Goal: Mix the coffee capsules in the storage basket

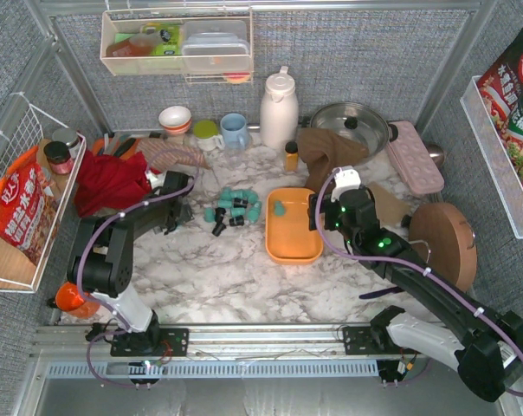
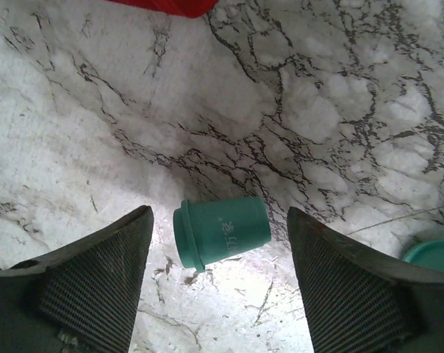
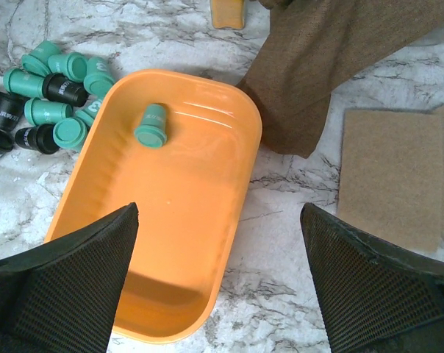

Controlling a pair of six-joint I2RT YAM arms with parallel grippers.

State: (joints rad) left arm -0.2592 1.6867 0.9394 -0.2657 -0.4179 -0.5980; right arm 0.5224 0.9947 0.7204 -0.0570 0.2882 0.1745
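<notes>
The orange storage basket [image 1: 293,247] lies mid-table, and a single teal capsule [image 1: 280,208] rests in its far end, also seen in the right wrist view [image 3: 153,126]. A cluster of teal and black coffee capsules [image 1: 234,208] lies on the marble just left of the basket [image 3: 170,243]. My left gripper [image 1: 192,201] is at the cluster's left side. It stands open [image 2: 218,220] around a teal capsule [image 2: 222,232] that lies on its side, and neither finger touches it. My right gripper [image 1: 318,217] hangs open and empty [image 3: 219,213] over the basket's right rim.
A red cloth [image 1: 110,178] lies behind the left arm. A brown cloth [image 1: 326,147] and a tan pad [image 3: 387,176] sit right of the basket. Behind stand a small amber bottle [image 1: 291,156], white jug [image 1: 279,108], cups, pot and pink tray [image 1: 415,156]. A wooden disc [image 1: 443,243] lies at right.
</notes>
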